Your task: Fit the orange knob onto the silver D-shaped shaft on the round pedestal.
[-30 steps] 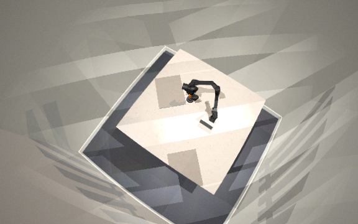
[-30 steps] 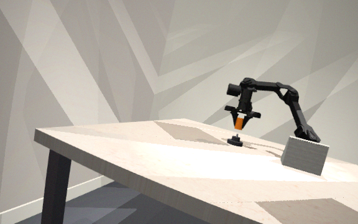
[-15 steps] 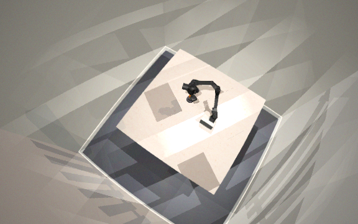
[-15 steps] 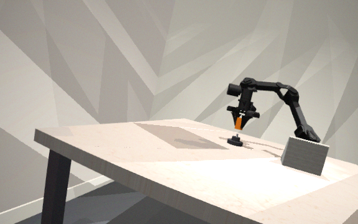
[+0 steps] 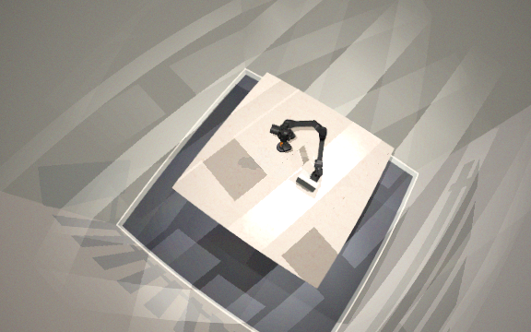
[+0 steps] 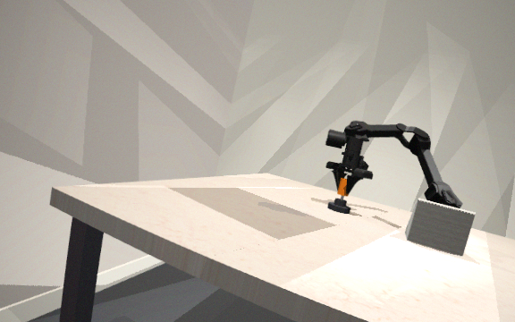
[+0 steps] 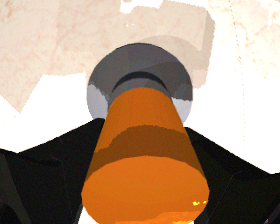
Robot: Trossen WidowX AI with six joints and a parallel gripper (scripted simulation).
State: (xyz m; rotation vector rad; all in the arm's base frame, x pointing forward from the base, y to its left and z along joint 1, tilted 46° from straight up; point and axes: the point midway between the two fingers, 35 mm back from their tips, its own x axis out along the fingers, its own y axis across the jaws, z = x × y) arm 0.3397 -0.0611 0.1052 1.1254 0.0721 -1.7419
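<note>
Exterior view: A jointed black arm (image 5: 302, 124) (image 6: 380, 130) arches across the right half of the frame, from a box-shaped block up and over to a round pedestal near the centre right.
Orange knob (image 6: 342, 187) (image 7: 145, 190): A smooth cylinder with a flat, round top, held slightly tilted above the pedestal; in the wrist view it fills the lower middle of the frame.
Gripper (image 5: 283, 144) (image 6: 342, 190) (image 7: 143, 131): Its dark, tapered fingers are closed on the knob, one on either side.
Silver shaft (image 6: 341, 198): A short, slim length shows between the knob's lower end and the pedestal. Whether its tip has entered the hole cannot be told, and the flat side is too small to make out.
Round pedestal (image 5: 281, 149) (image 6: 339, 207) (image 7: 139, 57): A dark grey, broad disc with a narrower raised collar, standing on the table; in the wrist view it appears at upper centre, partly hidden by the knob.
Block (image 5: 306, 183) (image 6: 441, 227): Grey, straight-edged and finely streaked, it sits beneath the arm's lower end at the right of the exterior frame.
Table (image 5: 339, 207) (image 6: 222, 241): A thick, pale slab with faint mottling and a grained edge, crossed by angular shadows and bright light; a squared dark leg (image 6: 80, 268) stands at lower left in the exterior view.
</note>
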